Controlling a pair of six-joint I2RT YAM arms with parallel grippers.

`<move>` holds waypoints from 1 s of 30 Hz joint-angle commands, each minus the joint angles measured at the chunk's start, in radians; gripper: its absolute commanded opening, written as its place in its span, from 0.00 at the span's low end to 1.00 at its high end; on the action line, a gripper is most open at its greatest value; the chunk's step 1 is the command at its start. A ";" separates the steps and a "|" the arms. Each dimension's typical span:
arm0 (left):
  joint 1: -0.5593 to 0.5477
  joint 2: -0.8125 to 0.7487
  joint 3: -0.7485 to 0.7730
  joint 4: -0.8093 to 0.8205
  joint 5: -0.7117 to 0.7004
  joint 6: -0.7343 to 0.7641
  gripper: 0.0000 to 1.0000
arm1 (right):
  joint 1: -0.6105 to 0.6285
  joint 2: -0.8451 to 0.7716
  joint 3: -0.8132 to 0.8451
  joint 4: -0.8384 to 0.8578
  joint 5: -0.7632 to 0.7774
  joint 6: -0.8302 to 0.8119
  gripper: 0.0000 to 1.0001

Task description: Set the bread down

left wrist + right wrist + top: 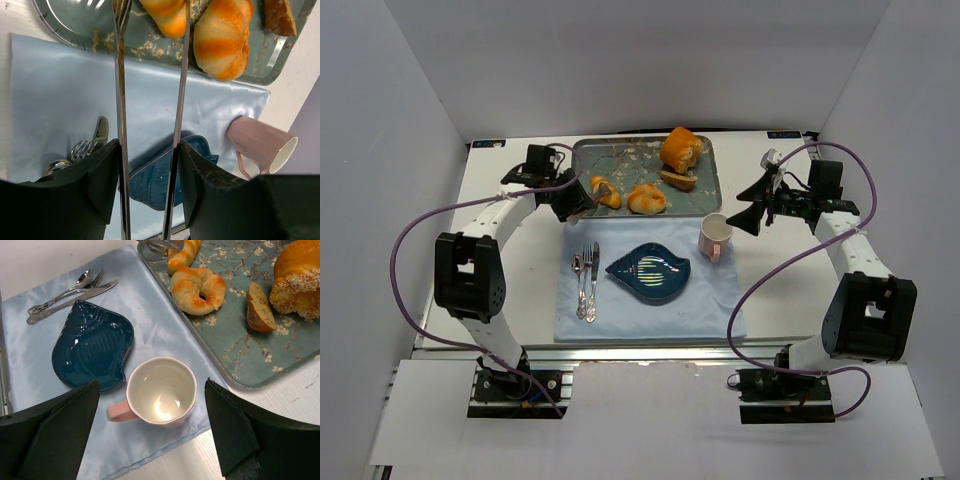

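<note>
The bread (pixel 606 191) is a small striped golden roll at the left front of the grey floral tray (pixel 620 150). My left gripper (pixel 576 196) is part open, holding a pair of metal tongs (pixel 120 75). The tong arms run either side of the bread (pixel 167 17), and their tips are cut off at the top of the left wrist view. In the right wrist view a tong tip (pixel 160 245) rests at the bread (pixel 185 254). My right gripper (pixel 756 207) is open and empty, hovering above the pink mug (pixel 160 390).
A rounder bun (pixel 647 198), a large orange loaf (pixel 680 147) and its cut slice (pixel 679 180) share the tray. On the blue cloth (pixel 650 315) lie a dark blue shell-shaped plate (pixel 650 270), the mug (pixel 715 237) and cutlery (pixel 586 282).
</note>
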 commanded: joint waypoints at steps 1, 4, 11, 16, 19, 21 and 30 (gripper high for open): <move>-0.005 -0.007 0.001 0.015 0.021 0.005 0.58 | -0.008 -0.030 -0.015 0.023 -0.026 -0.003 0.89; -0.006 -0.001 0.000 0.023 0.024 0.000 0.58 | -0.008 -0.032 -0.020 0.023 -0.025 -0.001 0.89; -0.010 0.011 -0.029 0.072 0.048 -0.023 0.45 | -0.008 -0.032 -0.024 0.024 -0.026 0.002 0.89; -0.010 -0.007 -0.048 0.087 0.056 -0.018 0.20 | -0.009 -0.033 -0.021 0.021 -0.026 -0.001 0.89; -0.010 -0.044 -0.051 0.089 0.065 0.001 0.13 | -0.014 -0.036 -0.021 0.015 -0.033 -0.007 0.90; -0.010 -0.076 -0.063 0.099 0.076 0.003 0.11 | -0.014 -0.038 -0.020 0.004 -0.036 -0.015 0.90; -0.023 -0.396 -0.204 0.047 0.136 -0.035 0.03 | -0.018 -0.021 -0.008 -0.029 -0.063 -0.064 0.89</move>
